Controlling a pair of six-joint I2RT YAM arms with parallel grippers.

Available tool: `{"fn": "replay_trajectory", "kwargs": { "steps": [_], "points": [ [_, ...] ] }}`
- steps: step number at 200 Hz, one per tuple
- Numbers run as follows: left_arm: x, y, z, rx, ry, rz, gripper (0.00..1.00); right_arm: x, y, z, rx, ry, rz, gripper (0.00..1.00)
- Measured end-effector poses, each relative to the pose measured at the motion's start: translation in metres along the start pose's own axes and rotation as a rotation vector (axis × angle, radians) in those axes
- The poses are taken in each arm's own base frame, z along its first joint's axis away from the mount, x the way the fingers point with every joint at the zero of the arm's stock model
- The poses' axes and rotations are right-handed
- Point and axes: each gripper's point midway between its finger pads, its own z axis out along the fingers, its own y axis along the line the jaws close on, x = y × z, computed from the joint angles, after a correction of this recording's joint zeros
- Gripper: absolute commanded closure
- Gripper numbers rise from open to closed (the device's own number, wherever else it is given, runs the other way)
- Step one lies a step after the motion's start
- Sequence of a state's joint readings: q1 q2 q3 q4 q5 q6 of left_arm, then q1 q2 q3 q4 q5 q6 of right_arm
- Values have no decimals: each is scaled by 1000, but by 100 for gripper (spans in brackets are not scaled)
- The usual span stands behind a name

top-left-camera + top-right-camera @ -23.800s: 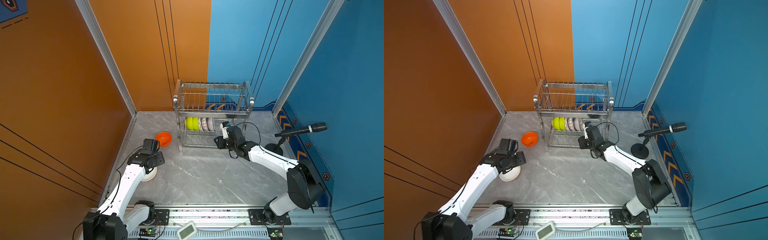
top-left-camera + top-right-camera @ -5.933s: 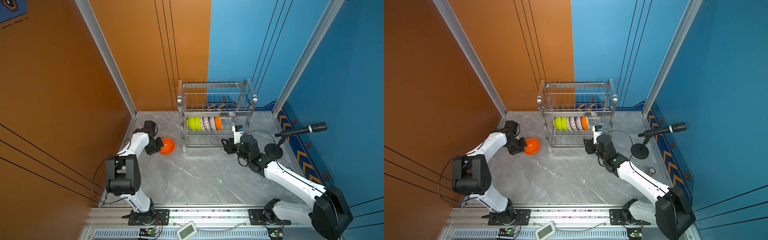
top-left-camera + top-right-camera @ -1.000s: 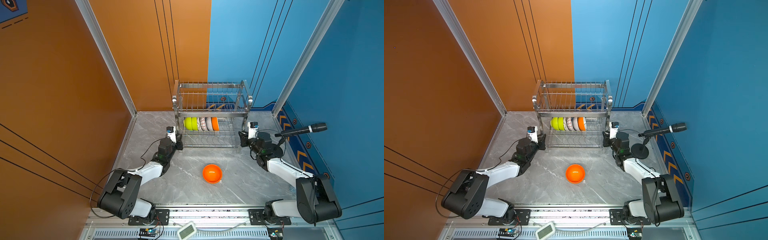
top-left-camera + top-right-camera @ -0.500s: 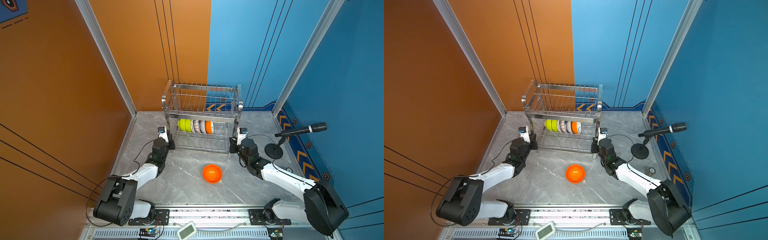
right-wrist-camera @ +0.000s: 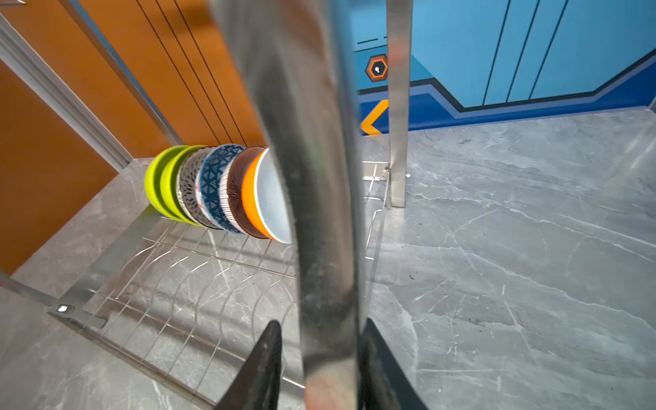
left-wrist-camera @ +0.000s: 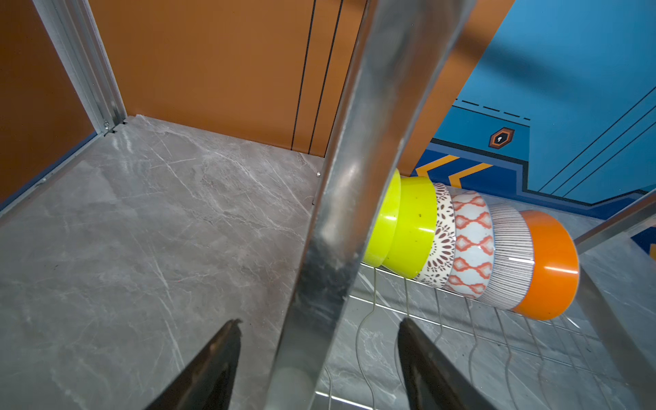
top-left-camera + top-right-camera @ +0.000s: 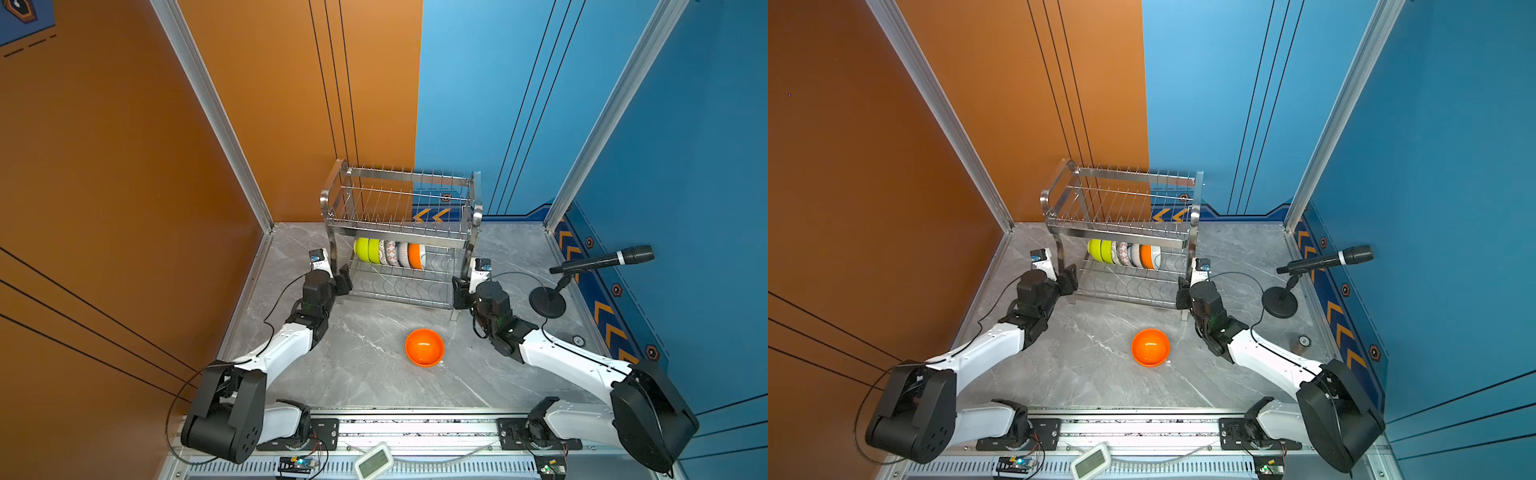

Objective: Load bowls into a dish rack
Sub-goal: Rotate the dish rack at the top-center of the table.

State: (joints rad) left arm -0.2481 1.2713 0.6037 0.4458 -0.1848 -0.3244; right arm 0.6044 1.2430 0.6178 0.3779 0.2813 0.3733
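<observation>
Loose round orange bowl [image 7: 424, 347] lies base-ward, nearer the right pincer [image 5: 322, 321] (its grip unclear); left pincer [image 6: 318, 320] gapes astride the steel-wire dish rack [image 7: 401, 232].

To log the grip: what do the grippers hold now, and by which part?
Nothing is clamped. The left gripper stands open around one front leg of the dish rack; the right gripper straddles the other, loose.

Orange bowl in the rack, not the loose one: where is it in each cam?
Top view: racked orange bowl, row's end opposite the lime-green bowls.
Top view: racked orange bowl, same row end.
Left wrist: farthest bowl in the row.
Right wrist: nearest bowl, white inside showing.
Shared landmark: the lime-green bowls.
</observation>
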Motion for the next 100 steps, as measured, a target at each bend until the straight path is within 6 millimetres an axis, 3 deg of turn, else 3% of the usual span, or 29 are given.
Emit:
{"fn": "replay_trajectory", "kwargs": {
  "steps": [30, 62, 100],
  "points": [
    [-7, -1, -18, -4, 28, -14, 15, -21, 9, -18, -43, -49, 14, 32],
    [-11, 3, -40, -29, 95, -27, 1, -39, 9, -45, -68, -92, 29, 27],
    [-5, 11, -63, -62, 230, -43, 2, -41, 6, -80, -75, -89, 20, 28]
  ]
}}
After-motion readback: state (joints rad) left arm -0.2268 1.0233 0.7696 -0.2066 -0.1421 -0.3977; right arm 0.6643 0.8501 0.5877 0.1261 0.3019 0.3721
